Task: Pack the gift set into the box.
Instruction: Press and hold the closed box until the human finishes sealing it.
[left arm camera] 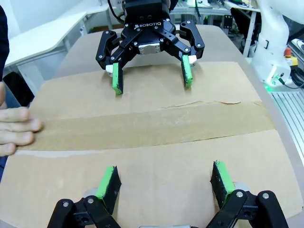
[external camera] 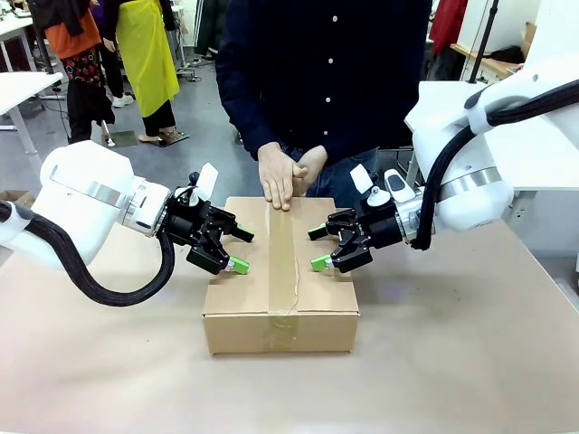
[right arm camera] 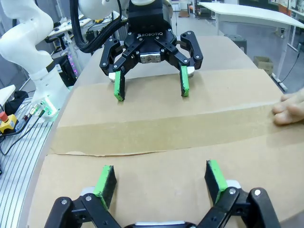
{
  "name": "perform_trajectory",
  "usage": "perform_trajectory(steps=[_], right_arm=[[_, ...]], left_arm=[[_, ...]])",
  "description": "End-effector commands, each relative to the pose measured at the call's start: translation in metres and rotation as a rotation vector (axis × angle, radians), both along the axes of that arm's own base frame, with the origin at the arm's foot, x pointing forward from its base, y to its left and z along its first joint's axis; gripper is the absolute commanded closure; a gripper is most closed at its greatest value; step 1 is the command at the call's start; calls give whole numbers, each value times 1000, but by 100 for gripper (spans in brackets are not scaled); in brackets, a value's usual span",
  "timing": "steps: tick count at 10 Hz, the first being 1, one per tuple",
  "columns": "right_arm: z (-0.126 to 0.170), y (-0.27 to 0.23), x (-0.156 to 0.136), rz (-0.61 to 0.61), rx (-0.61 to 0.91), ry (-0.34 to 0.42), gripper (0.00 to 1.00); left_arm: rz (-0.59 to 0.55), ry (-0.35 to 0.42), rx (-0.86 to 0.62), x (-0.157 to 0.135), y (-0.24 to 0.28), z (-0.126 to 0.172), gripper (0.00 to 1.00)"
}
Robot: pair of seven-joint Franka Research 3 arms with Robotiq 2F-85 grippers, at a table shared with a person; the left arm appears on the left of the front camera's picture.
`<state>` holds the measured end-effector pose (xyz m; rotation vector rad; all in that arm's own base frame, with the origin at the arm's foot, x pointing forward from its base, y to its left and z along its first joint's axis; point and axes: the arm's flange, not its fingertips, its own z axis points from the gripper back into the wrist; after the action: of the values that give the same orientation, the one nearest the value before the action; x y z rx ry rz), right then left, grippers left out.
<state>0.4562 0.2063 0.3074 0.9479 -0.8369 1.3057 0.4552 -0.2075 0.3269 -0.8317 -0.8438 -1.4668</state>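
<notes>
Box (external camera: 280, 289) taped shut on the surface (external camera: 452, 362); left claw (external camera: 237, 250) and right claw (external camera: 318, 248) gape empty above its flaps, person's hand (external camera: 276, 176) at its far edge.

box (external camera: 280, 298) mid-table | left hand (external camera: 233, 249) left | right hand (external camera: 318, 248) right

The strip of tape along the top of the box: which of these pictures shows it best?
The left wrist view: the tape runs across the whole picture on the closed box, its edges sharp, with the person's hand at one end. The right wrist view shows it nearly as well. The front view shows it smaller, running away from the camera.
</notes>
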Motion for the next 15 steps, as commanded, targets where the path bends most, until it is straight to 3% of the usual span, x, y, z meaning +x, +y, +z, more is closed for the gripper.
perform_trajectory(steps=[1, 14, 15], right_arm=[[-3, 0, -1, 0, -4, 4, 0], [0, 0, 0, 1, 1, 0, 0], [39, -2, -7, 39, 29, -64, 0]], left_arm=[[-1, -9, 13, -2, -1, -2, 0], [0, -1, 0, 0, 0, 0, 0], [-119, -85, -157, -9, 2, 51, 0]])
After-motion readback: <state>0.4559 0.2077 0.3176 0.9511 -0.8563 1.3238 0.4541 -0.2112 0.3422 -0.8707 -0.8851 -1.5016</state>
